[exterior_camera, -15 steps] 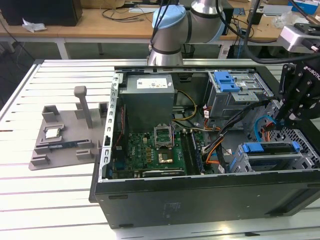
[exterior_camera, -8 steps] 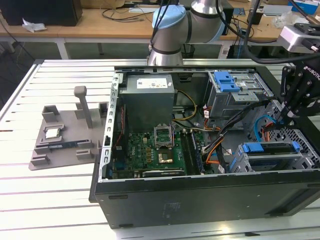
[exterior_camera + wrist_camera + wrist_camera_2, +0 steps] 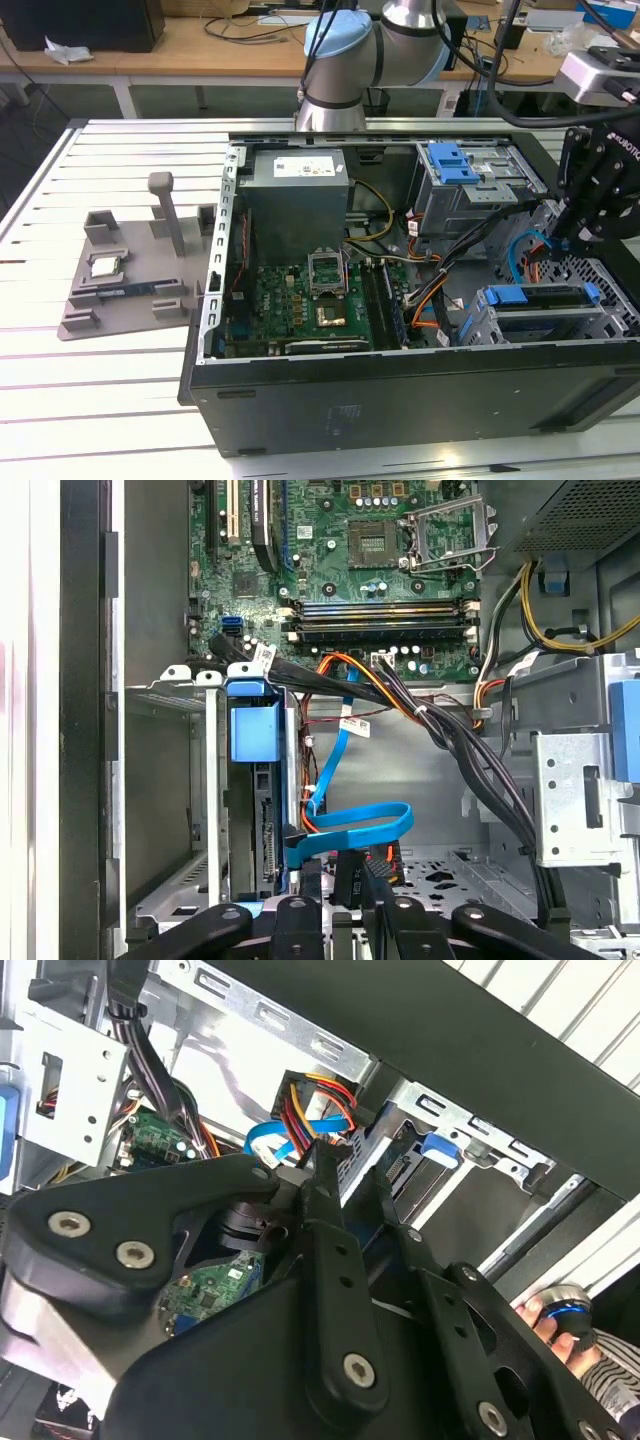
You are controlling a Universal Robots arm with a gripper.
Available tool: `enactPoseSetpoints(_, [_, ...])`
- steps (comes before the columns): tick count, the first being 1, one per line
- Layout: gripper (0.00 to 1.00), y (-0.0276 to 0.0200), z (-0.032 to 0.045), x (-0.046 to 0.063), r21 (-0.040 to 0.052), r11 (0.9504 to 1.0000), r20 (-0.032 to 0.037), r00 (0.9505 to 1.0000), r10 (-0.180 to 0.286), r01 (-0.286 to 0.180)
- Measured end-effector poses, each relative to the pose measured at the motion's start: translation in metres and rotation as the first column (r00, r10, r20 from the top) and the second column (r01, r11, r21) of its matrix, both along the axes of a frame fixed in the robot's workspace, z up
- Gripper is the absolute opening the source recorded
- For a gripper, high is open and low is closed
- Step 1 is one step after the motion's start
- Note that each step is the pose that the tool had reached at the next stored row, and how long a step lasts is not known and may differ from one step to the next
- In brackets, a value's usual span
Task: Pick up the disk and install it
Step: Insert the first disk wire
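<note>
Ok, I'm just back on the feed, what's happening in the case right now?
The gripper hangs inside the open computer case, at the exterior view's right. The disk, in its blue bracket, sits in the drive bay below it and looks seated. The gripper appears apart from it. A blue data cable loops loose beside the bay.

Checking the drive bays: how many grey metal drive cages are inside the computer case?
2. The far cage, with a blue latch on top, stands in the case's far corner at the exterior view's right; the near cage stands against its near wall. Others may be hidden.
</note>
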State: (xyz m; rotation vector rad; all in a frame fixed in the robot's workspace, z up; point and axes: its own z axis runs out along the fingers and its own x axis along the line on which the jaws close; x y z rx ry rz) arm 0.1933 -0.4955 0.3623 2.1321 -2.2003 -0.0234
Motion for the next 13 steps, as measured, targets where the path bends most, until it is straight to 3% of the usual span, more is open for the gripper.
enactPoseSetpoints(3, [0.30, 0.0033, -0.0023, 0.0000, -0.0001, 1.0000, -0.0002, 1.0000, 0.000, 0.000])
enactPoseSetpoints(5, [0.30, 0.0032, -0.0055, 0.0000, -0.0088, 1.0000, -0.0003, 1.0000, 0.000, 0.000])
enactPoseSetpoints(8, [0.30, 0.0031, -0.0056, 0.0000, -0.0086, 1.0000, -0.0003, 1.0000, 0.000, 0.000])
enactPoseSetpoints(11, [0.17, 0.0031, -0.0056, 0.0000, -0.0086, 1.0000, -0.0004, 1.0000, 0.000, 0.000])
enactPoseSetpoints(13, [0.17, 0.0031, -0.0056, 0.0000, -0.0087, 1.0000, -0.0003, 1.0000, 0.000, 0.000])
